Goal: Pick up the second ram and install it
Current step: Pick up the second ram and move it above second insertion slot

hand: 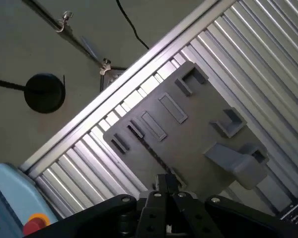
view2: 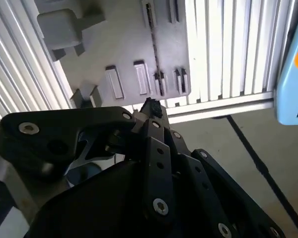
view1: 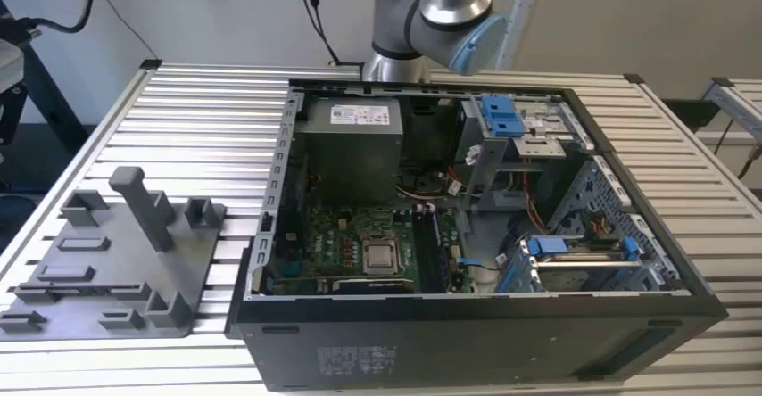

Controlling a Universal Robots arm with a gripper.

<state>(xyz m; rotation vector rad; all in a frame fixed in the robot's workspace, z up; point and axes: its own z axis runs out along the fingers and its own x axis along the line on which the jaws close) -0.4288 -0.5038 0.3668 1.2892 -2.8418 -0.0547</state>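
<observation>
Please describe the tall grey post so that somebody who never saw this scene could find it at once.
On the slatted metal table, look to the exterior view's left of the open computer case, where a flat grey holder plate lies. The tall grey post rises from that plate; it alone stands high above the low blocks around it.

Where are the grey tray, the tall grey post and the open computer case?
grey tray [view1: 120, 280], exterior view, bare flat base.
tall grey post [view1: 145, 212], exterior view, middle of its shaft.
open computer case [view1: 476, 342], exterior view, black near wall.
</observation>
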